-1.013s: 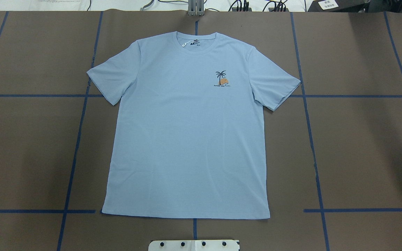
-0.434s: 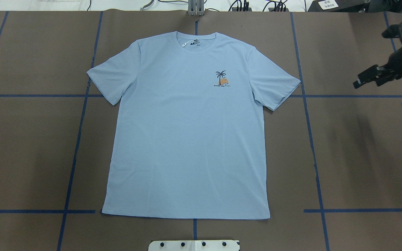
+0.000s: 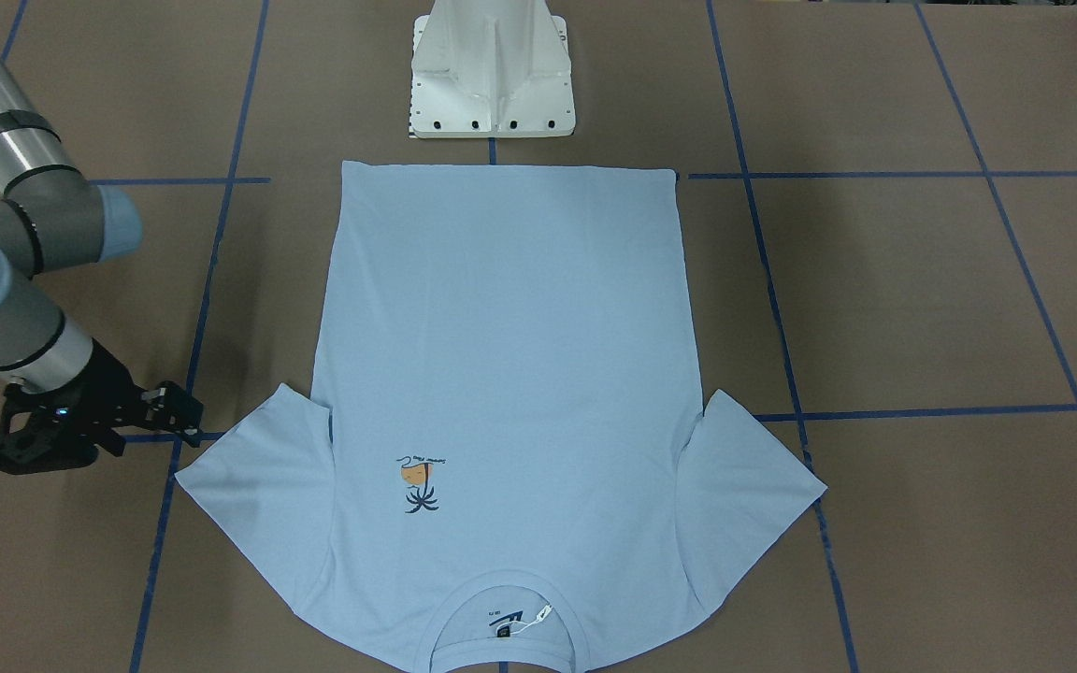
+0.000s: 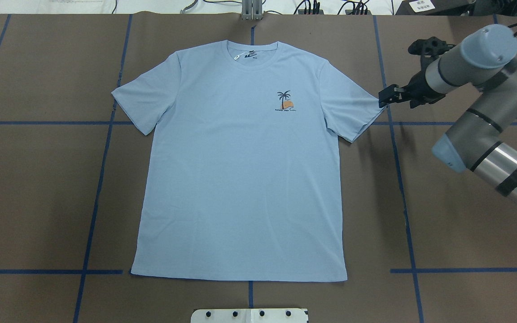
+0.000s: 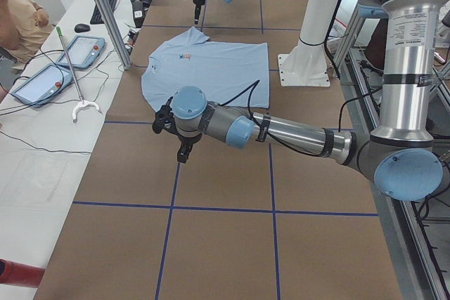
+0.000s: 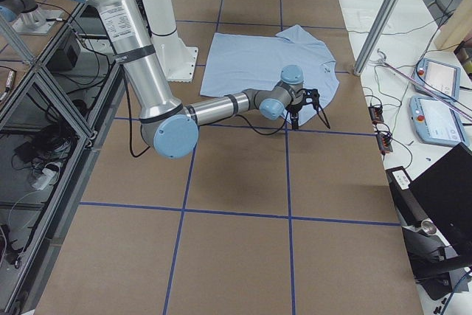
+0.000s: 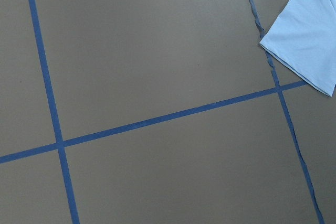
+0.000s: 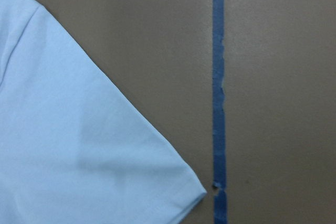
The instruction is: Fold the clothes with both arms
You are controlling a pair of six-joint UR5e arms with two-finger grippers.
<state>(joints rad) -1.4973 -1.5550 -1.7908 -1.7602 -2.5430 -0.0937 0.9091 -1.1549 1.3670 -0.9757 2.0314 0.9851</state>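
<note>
Shirt first: the light blue T-shirt [image 4: 240, 179] lies flat and face up in the middle of the brown table [image 4: 38, 202], collar away from the robot and hem toward the white base [image 3: 492, 70], unmoved since a second ago. The change is the right arm [image 4: 487, 116]. It was absent a second ago and only at the overhead view's edge a moment back. Now the right gripper [image 4: 383, 99] sits just beside the tip of the sleeve [image 4: 352, 107] on that side, over a blue tape line [image 4: 395, 148]. Whether its jaws are parted I cannot tell. The left gripper [image 5: 184, 151] hangs well apart from the other sleeve [image 7: 307, 35], and its jaws cannot be judged either.
</note>
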